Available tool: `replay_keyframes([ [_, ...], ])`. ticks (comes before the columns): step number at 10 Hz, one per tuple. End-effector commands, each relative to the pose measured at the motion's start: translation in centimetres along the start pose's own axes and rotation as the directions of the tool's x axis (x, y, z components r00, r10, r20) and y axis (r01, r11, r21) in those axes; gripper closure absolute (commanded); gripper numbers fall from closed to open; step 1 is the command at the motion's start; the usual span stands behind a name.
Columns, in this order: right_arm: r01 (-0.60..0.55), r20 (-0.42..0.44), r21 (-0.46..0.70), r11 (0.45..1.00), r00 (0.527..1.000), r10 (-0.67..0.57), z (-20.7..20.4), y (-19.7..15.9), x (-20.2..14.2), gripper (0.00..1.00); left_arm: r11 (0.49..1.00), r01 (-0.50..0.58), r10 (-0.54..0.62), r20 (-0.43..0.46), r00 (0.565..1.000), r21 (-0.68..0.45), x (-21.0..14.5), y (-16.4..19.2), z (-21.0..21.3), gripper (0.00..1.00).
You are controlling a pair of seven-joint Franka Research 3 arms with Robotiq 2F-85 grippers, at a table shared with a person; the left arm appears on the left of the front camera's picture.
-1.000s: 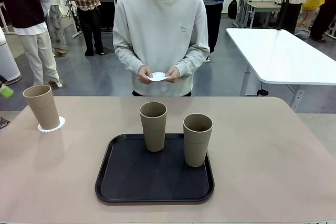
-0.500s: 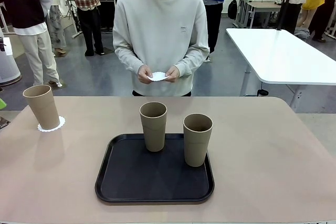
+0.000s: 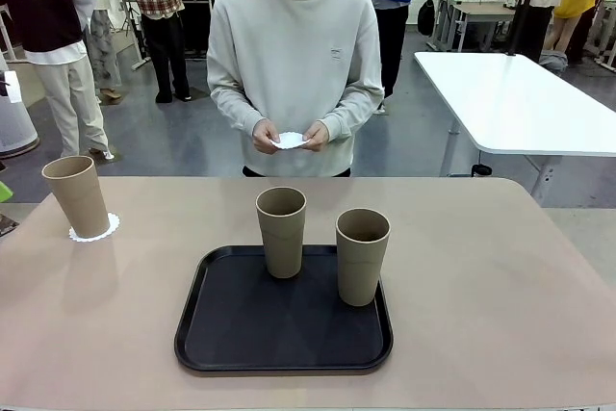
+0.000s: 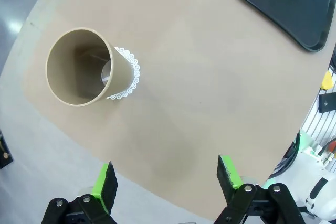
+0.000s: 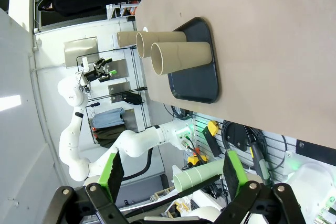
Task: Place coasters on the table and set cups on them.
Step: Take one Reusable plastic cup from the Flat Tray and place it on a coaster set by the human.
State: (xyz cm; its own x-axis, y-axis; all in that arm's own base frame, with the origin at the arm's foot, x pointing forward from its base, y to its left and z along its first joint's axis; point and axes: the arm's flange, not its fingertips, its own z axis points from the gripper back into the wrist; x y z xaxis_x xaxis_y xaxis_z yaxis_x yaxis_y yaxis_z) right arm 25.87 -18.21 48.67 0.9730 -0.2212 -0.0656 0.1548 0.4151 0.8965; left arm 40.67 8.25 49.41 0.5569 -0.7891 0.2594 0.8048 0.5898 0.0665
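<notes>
Coaster (image 4: 132, 75) half-hidden beneath cup (image 4: 79, 69); left gripper (image 4: 165, 167) and right gripper (image 5: 173, 159) agape, empty.

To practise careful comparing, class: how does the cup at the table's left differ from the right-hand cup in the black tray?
The left cup stands on a white lacy coaster on the table; the right-hand tray cup stands in the black tray with no coaster. The left cup stands alone near the table's left edge; the right-hand tray cup has a third cup close beside it. Both are upright, tan, tapered, without handles.
</notes>
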Motion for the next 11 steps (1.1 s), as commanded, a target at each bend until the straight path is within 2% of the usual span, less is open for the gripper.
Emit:
replay_keyframes([
  [1,-0.018,0.007,0.017,1.0,1.0,0.018,0.1,0.0,0.1,0.0,1.0,-0.009,0.009,-0.008,1.0,0.013,0.3,0.3,0.1,0.0],
  [3,-0.018,0.007,0.017,1.0,1.0,0.018,0.1,0.0,0.1,0.0,1.0,0.001,-0.001,0.0,1.0,0.0,0.0,0.0,0.0,0.0],
  [4,-0.018,0.007,0.017,1.0,1.0,0.018,0.1,0.0,0.1,0.0,0.988,-0.146,0.148,-0.028,0.989,0.052,0.8,-1.8,0.0,0.0],
  [5,-0.018,0.007,0.017,1.0,1.0,0.018,0.1,0.0,0.1,0.0,0.934,-0.357,0.358,-0.051,0.932,0.034,1.1,-4.0,-0.9,0.0],
  [6,-0.018,0.007,0.017,1.0,1.0,0.018,0.1,0.0,0.1,0.0,0.856,-0.515,0.515,-0.004,0.857,0.045,1.2,-5.7,-1.8,0.0],
  [7,-0.018,0.007,0.017,1.0,1.0,0.018,0.1,0.0,0.1,0.0,0.798,-0.602,0.603,-0.022,0.797,0.029,1.7,-6.9,-1.8,0.0],
  [8,-0.018,0.007,0.017,1.0,1.0,0.018,0.1,0.0,0.1,0.0,0.79,-0.613,0.611,-0.057,0.789,-0.024,2.0,-7.4,-2.3,0.0],
  [9,-0.018,0.007,0.017,1.0,1.0,0.018,0.1,0.0,0.1,0.0,0.826,-0.558,0.559,-0.002,0.829,-0.08,2.2,-8.0,-2.3,0.0],
  [10,-0.018,0.007,0.017,1.0,1.0,0.018,0.1,0.0,0.1,0.0,0.826,-0.563,0.562,-0.059,0.825,0.009,1.1,-6.0,-2.4,0.0],
  [11,-0.018,0.007,0.017,1.0,1.0,0.018,0.1,0.0,0.1,0.0,0.807,-0.591,0.589,-0.056,0.806,-0.02,1.7,-7.1,-2.6,0.0],
])
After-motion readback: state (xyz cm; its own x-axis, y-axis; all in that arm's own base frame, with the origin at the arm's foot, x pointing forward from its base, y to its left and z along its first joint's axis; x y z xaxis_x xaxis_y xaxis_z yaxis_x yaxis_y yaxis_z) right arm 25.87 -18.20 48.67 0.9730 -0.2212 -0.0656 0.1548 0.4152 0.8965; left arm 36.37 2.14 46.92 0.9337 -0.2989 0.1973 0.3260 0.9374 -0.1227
